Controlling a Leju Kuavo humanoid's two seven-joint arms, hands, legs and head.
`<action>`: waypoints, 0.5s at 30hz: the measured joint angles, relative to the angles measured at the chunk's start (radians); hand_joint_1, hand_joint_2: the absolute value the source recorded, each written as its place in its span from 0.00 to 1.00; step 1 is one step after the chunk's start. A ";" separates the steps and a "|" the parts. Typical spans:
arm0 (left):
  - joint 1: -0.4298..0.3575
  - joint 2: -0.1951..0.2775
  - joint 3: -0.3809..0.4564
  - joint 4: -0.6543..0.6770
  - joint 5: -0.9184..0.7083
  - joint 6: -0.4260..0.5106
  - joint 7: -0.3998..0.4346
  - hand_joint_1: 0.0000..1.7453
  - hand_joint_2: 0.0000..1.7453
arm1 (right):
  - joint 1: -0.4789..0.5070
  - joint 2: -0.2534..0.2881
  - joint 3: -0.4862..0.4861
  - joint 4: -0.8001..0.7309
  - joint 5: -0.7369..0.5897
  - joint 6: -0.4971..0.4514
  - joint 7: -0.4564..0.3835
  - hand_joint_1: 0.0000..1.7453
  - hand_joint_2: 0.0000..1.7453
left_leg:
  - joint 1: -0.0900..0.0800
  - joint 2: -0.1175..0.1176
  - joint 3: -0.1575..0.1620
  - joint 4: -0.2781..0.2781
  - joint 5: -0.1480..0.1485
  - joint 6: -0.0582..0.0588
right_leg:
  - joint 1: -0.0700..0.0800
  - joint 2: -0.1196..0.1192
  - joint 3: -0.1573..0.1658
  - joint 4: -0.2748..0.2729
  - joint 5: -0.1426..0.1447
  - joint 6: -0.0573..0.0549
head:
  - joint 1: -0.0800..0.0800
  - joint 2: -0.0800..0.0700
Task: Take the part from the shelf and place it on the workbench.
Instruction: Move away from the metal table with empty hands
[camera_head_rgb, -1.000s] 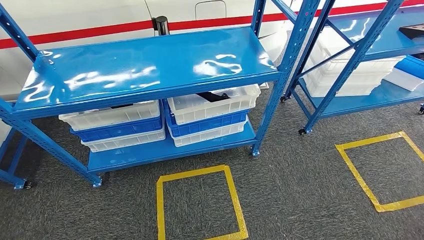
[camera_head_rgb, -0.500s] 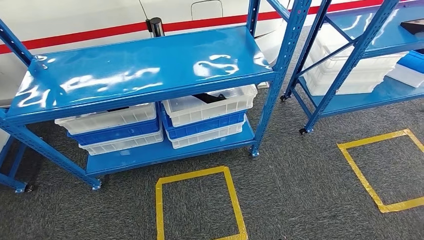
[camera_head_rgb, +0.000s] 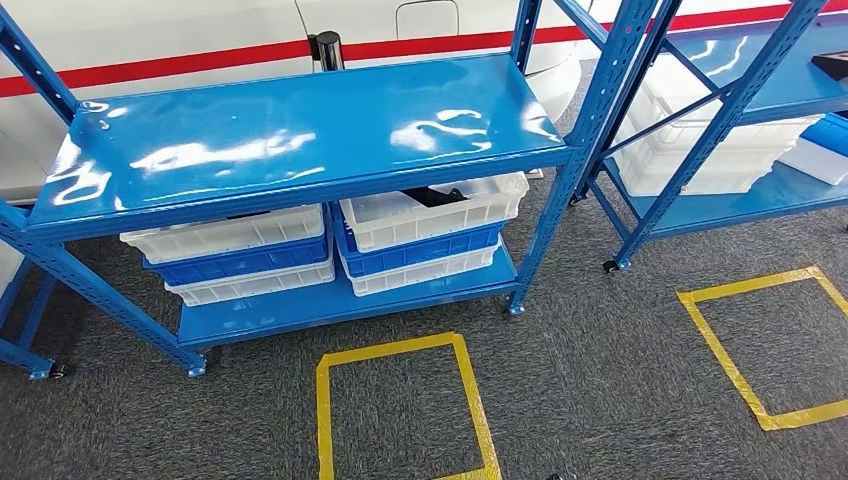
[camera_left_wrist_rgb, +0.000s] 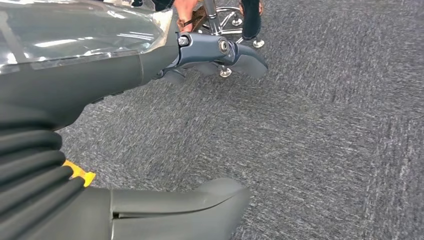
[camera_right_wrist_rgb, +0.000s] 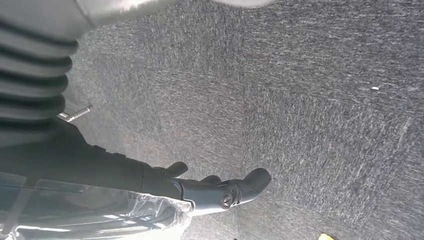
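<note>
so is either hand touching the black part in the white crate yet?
Apart. The head view shows the black part alone in the white crate; both wrist views show the left hand and right hand over carpet.

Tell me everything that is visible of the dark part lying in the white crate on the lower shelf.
The dark part looks black, flat and angular. Little of it is visible, because the blue upper shelf hides the rest. It lies inside the top white crate of the right-hand stack, towards the back, and that crate sits on a blue crate on the lower shelf. Its material and full shape cannot be told. Nothing grips it.
</note>
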 joint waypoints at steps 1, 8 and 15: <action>0.000 0.001 0.000 0.003 0.000 0.000 -0.003 0.00 1.00 | 0.000 0.000 -0.003 0.000 -0.001 0.000 -0.004 0.00 1.00 | 0.000 0.000 0.000 0.000 0.000 0.001 | 0.000 0.000 0.000 0.000 0.000 0.000 | 0.000 0.000; 0.001 0.011 -0.009 0.019 0.020 -0.002 -0.015 0.00 1.00 | 0.003 -0.002 -0.015 0.000 -0.022 0.004 -0.033 0.00 1.00 | 0.000 0.000 0.001 0.000 -0.001 0.002 | -0.003 0.000 0.000 -0.001 0.000 0.000 | 0.000 0.000; 0.024 0.034 -0.134 0.019 0.127 -0.050 0.016 0.00 1.00 | 0.021 -0.013 0.043 -0.005 -0.145 0.070 -0.038 0.00 1.00 | 0.003 0.000 0.002 0.000 -0.001 0.002 | -0.001 0.000 0.001 -0.001 0.000 0.000 | 0.000 0.000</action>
